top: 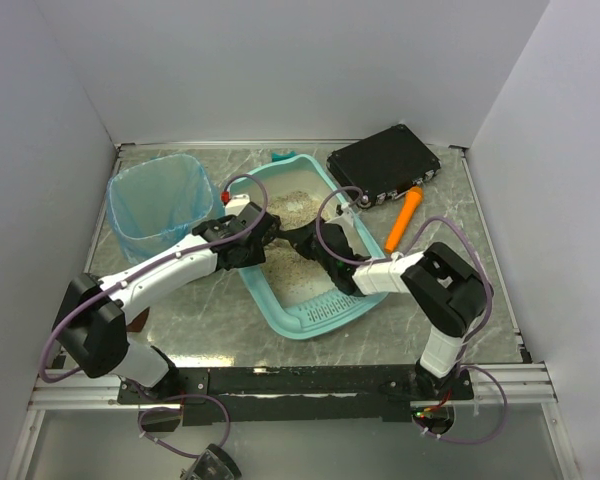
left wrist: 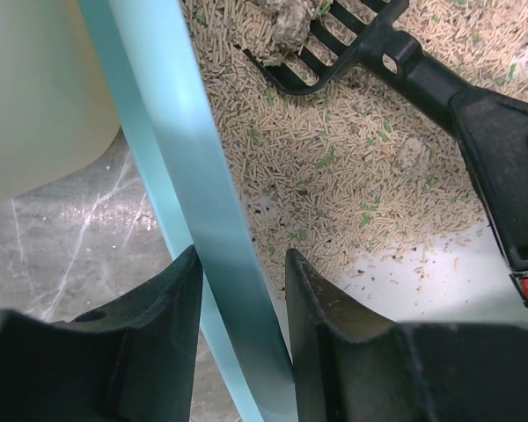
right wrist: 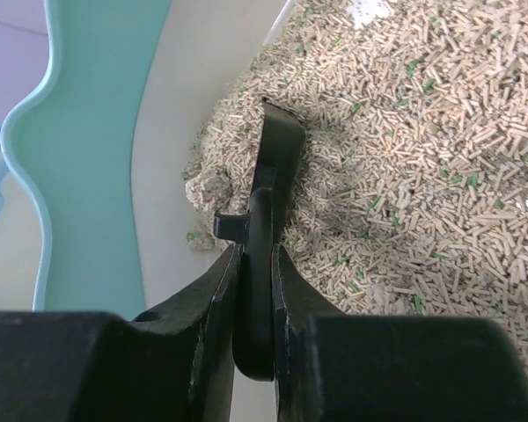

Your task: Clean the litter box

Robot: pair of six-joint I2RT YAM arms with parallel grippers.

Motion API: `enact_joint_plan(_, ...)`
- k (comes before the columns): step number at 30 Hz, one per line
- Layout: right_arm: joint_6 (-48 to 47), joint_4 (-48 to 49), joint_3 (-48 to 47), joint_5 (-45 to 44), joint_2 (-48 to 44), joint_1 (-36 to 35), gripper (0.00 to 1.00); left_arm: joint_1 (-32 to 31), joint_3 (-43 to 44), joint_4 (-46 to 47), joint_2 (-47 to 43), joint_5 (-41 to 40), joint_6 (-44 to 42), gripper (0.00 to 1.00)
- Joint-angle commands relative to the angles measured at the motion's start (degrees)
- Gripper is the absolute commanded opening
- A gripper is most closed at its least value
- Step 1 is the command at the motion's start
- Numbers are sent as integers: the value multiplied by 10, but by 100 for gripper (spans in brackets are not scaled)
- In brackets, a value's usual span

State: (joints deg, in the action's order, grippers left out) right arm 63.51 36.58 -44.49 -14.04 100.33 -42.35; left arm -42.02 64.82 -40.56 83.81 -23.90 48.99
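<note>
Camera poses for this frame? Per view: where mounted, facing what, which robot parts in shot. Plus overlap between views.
Top external: above and behind the arms, facing down; both arms in shot, meeting over the litter box.
Left wrist: on the left arm, facing down along the left gripper, shut on the box's teal rim; own fingers in shot.
Right wrist: on the right arm, facing along the right gripper, shut on the scoop handle, into the litter.
Shared: both wrist views show scoop, litter, teal rim.
</note>
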Motion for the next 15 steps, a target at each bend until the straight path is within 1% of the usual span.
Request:
enact_joint_plan(1,-12,67,28,-58,12,-3,0,-10,-14,119,-32,56,2,1)
enact_joint_plan(2,-4,95,32,-57,16,-4,0,-10,-21,121,-38,59,4,1)
enact_joint_plan(6,9,125,30,-65,32,-12,0,-10,-14,100,-41,48,15,1)
enact_joint_plan(10,0,151,49,-101,7,-19,0,-10,-2,69,-35,20,40,1)
enact_joint_plan(12,11,155,67,-106,-7,-19,0,-9,2,51,-32,11,54,1)
enact_joint_plan(15,21,151,84,-114,-31,-19,0,-10,7,31,-30,-10,96,1)
